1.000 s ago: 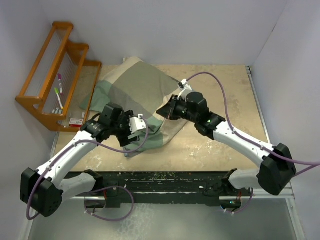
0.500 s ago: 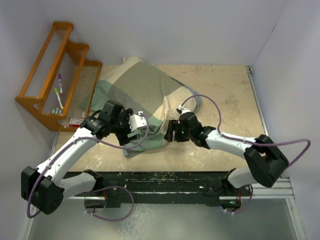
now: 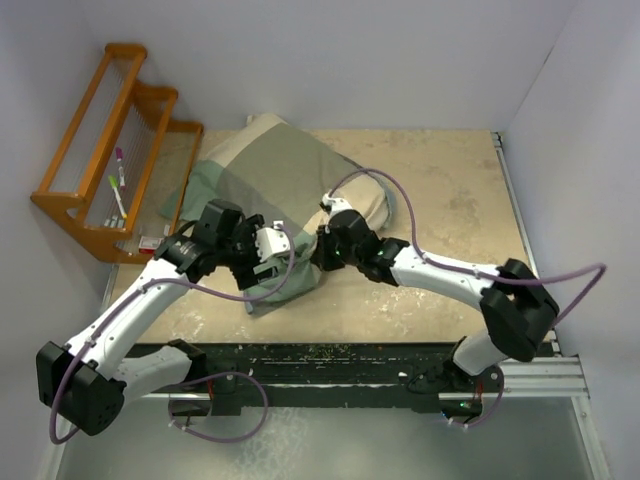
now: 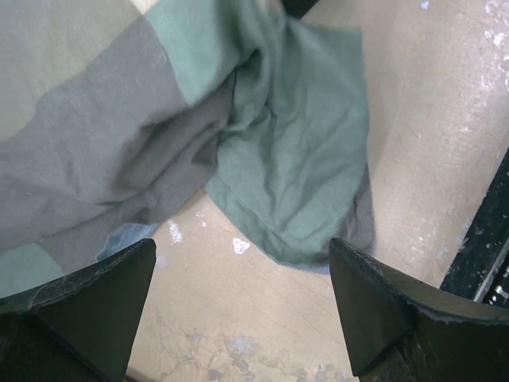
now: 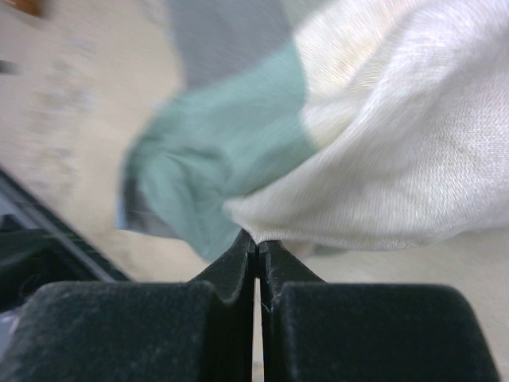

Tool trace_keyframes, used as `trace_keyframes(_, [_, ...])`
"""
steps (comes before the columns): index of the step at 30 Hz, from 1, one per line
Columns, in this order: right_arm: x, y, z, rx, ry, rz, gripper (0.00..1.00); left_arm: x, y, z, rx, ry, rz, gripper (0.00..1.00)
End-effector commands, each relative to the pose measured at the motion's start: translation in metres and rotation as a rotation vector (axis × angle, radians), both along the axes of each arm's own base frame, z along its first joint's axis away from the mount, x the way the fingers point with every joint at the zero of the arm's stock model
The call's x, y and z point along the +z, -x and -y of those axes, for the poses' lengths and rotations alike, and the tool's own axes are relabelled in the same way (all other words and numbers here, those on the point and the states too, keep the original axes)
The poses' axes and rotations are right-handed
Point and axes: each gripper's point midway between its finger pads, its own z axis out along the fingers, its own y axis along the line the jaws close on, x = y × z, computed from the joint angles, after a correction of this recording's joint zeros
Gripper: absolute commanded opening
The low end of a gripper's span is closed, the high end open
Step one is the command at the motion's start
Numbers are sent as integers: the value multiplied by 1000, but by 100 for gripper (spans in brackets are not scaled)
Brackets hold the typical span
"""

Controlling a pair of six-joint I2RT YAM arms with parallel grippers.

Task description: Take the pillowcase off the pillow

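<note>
The pillowcase [image 3: 280, 175] lies at the table's back left, blocked in beige, olive-grey and teal, and bulges over the pillow, which is hidden inside it. My right gripper [image 3: 322, 252] sits at the case's near right edge. In the right wrist view it [image 5: 256, 243] is shut on a fold of the case's cream-beige cloth [image 5: 382, 159], next to a teal patch. My left gripper [image 3: 262, 272] is open and empty by the case's near corner. In the left wrist view its fingers [image 4: 242, 255] straddle bare table just short of the teal corner [image 4: 294, 183].
An orange wooden rack [image 3: 110, 150] holding pens stands at the far left, with a small red box [image 3: 153, 241] at its foot. A black rail [image 3: 330, 355] runs along the table's near edge. White walls close the back and right.
My right arm swung from on top of the case down to its near edge, then left, and now pinches the cloth. The case has kept much the same shape and place. My left gripper barely moved.
</note>
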Motion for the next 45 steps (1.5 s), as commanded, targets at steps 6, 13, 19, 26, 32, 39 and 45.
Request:
trace_keyframes(6, [180, 4, -51, 55, -288, 228, 0, 47, -5, 11, 14, 136, 123, 92])
trace_keyframes(13, [212, 9, -72, 84, -419, 191, 0, 69, 22, 7, 22, 221, 136, 92])
trace_keyframes(19, [242, 6, -95, 140, -502, 204, 0, 78, 29, 10, 46, 294, 132, 89])
trace_keyframes(26, [262, 4, -106, 160, -572, 191, 0, 57, 7, 12, 140, 262, 73, 70])
trace_keyframes(32, [253, -8, -76, 97, -607, 163, 8, 44, -20, 5, 286, 300, 11, 9])
trace_keyframes(39, [204, -21, -12, -57, -521, 129, 56, 49, -57, -6, 420, 334, -43, 0])
trace_keyframes(45, [105, -3, 44, -211, -328, 56, 70, 72, -72, -6, 425, 340, 10, 0])
